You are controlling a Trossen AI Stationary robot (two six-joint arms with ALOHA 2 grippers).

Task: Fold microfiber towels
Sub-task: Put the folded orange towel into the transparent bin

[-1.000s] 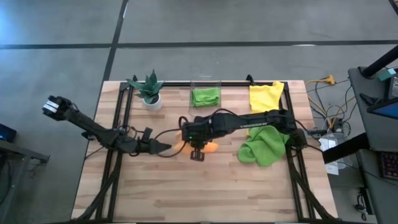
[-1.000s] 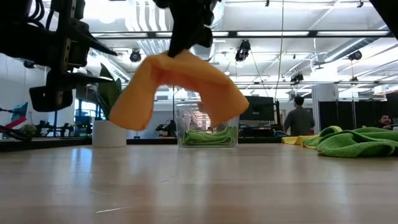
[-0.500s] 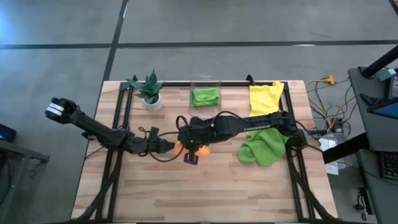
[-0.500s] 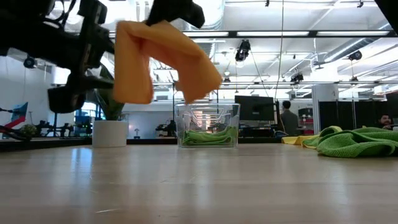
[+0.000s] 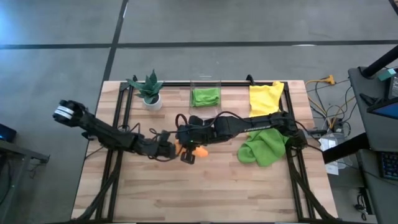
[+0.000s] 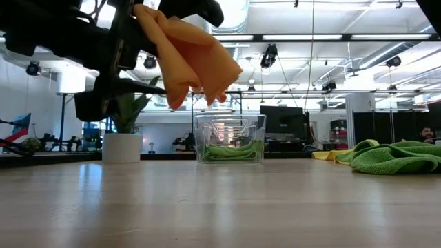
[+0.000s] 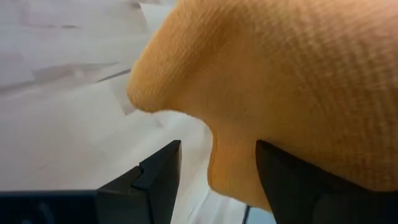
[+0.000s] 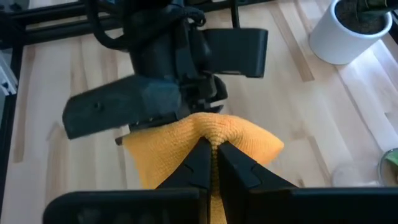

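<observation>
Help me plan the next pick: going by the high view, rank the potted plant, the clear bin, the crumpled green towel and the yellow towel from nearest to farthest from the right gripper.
From the right gripper, mid-table:
1. clear bin, rear centre.
2. potted plant, rear left.
3. crumpled green towel, right side.
4. yellow towel, rear right.
Bin and plant are close; that order is tentative.

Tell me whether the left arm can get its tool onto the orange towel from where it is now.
Probably yes. The left tool is open, right beside the orange towel, which the right tool holds pinched above the table. In the left wrist view the cloth hangs just ahead of its fingers, nothing between them.
</observation>
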